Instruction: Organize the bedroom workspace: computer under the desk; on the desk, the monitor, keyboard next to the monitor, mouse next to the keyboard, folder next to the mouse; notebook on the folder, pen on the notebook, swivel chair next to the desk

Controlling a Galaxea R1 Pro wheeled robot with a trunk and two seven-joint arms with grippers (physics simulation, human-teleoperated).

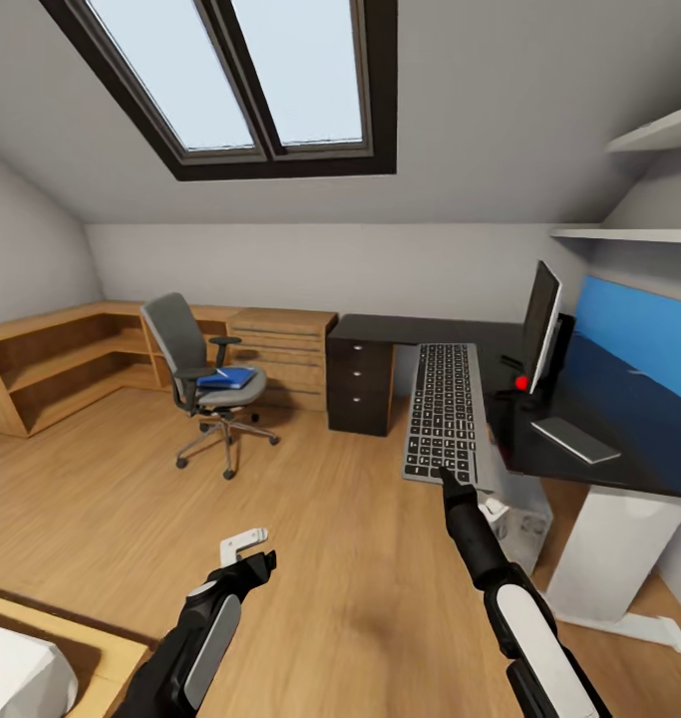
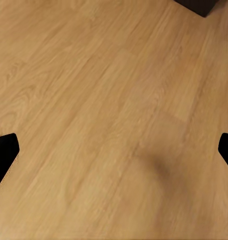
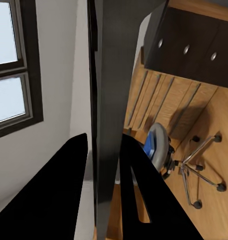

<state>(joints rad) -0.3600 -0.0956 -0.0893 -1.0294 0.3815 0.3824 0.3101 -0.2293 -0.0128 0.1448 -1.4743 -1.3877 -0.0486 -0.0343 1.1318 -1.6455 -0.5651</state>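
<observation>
My right gripper (image 1: 448,479) is shut on the near end of the keyboard (image 1: 445,407), a long grey frame with black keys held in the air in front of the black desk (image 1: 410,329). In the right wrist view the keyboard (image 3: 106,90) runs edge-on between the two black fingers (image 3: 58,190). The monitor (image 1: 541,324) stands on the desk. Under the desk is the pale computer (image 1: 517,524). The swivel chair (image 1: 195,374) stands out on the floor, with the blue folder (image 1: 227,377) on its seat. My left gripper (image 1: 248,546) hangs open over bare floor.
A thin grey rectangle (image 1: 576,439) lies on the desk beside the monitor. The black drawer unit (image 1: 360,384) and a light-wood chest (image 1: 280,344) line the back wall. A blue wall panel (image 1: 634,334) is at the right, and a bed corner (image 1: 21,668) at lower left.
</observation>
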